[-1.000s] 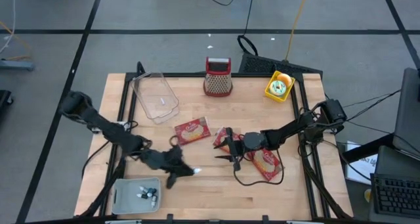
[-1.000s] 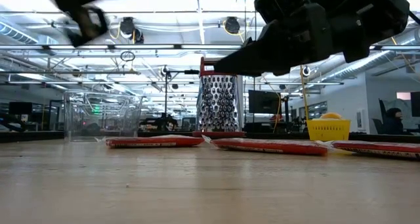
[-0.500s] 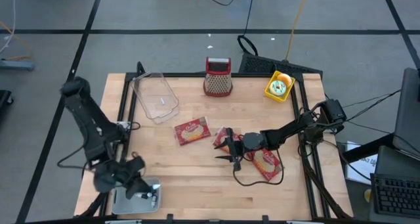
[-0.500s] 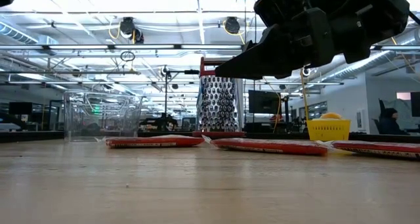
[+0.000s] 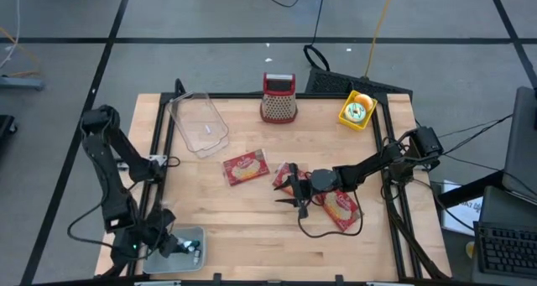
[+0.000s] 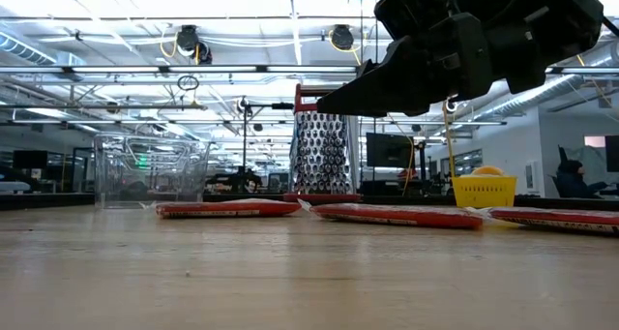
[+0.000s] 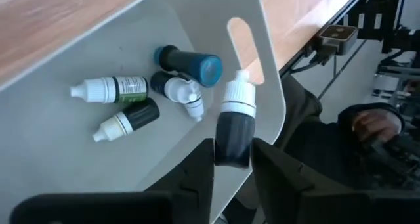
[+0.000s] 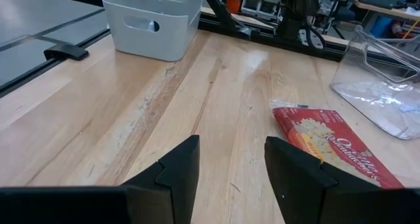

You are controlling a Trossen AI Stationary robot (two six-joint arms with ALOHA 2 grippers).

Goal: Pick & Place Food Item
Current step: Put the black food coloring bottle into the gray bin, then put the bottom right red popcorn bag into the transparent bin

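Observation:
My left gripper (image 7: 233, 155) hangs over the grey bin (image 5: 195, 236) at the table's near left corner, with a small dark bottle with a white cap (image 7: 235, 122) between its fingers. Several similar small bottles (image 7: 151, 92) lie on the bin's floor. My right gripper (image 5: 289, 194) stands open above the table's middle, nothing between its fingers (image 8: 230, 171). Red food packets lie flat on the wood: one (image 5: 244, 167) left of it, showing in the right wrist view (image 8: 335, 145), one (image 5: 340, 206) under its arm. My left gripper pinches the dark body of the small bottle near its bottom end (image 7: 233, 152) between its two fingers. The fingers slant down from above. The bottle points away along the fingers, its white cap (image 7: 237, 96) foremost, lifted clear above the bin's inside by its rim.
A clear plastic container (image 5: 199, 124) stands at the far left. A red-handled grater (image 5: 278, 99) sits at the far middle, a yellow basket (image 5: 357, 110) at the far right. A cable loops on the wood by the right arm (image 5: 323, 231). Bare wood lies near the front edge.
My left gripper has swung from the table's near middle toward the near left corner and now hangs over the grey bin, its wrist rolled on the way. It has left the low view.

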